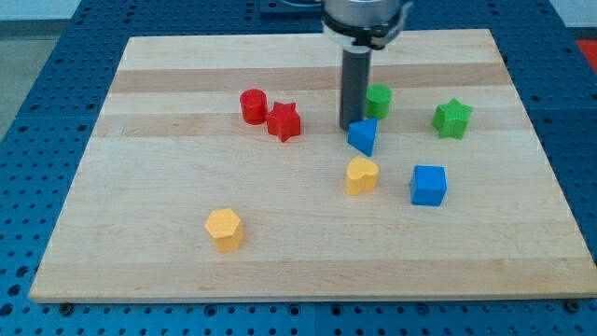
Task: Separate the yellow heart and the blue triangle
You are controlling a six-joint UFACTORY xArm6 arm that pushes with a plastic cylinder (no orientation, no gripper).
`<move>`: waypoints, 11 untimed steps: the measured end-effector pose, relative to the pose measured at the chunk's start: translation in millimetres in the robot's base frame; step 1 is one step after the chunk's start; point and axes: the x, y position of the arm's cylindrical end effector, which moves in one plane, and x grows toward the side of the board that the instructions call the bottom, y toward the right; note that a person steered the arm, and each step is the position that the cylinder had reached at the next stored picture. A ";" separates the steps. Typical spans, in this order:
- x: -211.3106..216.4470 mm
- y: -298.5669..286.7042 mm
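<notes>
Tip [353, 127] touching blue triangle's [363, 137] upper-left edge; yellow heart [361, 175] just below it. No pincer fitted. Both blocks look light, rigid, likely to slide; push the triangle's flat face.

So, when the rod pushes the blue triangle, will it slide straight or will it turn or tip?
The blue triangle looks rigid and squat, so it probably slides without tipping. My tip sits at its upper-left edge, off centre, so it may turn as it moves. The wooden board looks smooth, so it should slide easily, perhaps towards the yellow heart.
</notes>
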 end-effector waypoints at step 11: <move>115.2 7.4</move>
